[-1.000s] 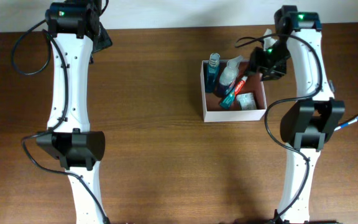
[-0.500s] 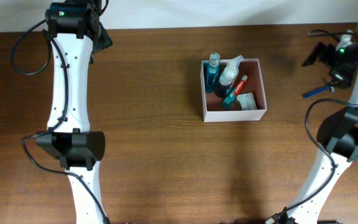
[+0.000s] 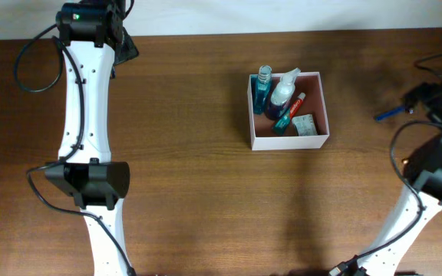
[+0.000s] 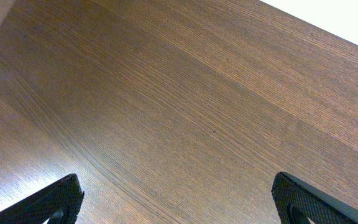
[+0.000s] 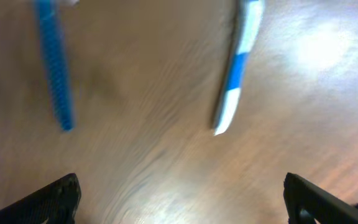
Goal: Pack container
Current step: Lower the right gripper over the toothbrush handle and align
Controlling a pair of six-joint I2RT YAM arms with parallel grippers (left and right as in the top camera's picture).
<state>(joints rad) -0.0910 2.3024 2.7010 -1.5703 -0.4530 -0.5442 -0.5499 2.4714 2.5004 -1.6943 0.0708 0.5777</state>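
On the right of the table (image 3: 206, 192), right gripper (image 5: 191, 202) wide open, empty, container (image 3: 290, 142) well apart leftward.

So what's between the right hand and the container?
Bare table beside the container, then a blue-handled item near the right hand, seen overhead.

Bench (image 3: 206, 192): dark wood grain, smooth, satin sheen, with glare patches in the right wrist view. Container (image 3: 290, 142): thin white walls, matt, card-like; matt reddish-brown inside. Blue bottle (image 3: 262, 86): see-through plastic. Spray bottle (image 3: 282, 90): white plastic. Left arm (image 3: 83, 100): smooth white plastic shell, black joints. Left gripper (image 4: 178, 202) pads (image 4: 55, 200): black, finely dimpled, matt. Blue stick (image 5: 53, 68): ribbed, blurred.
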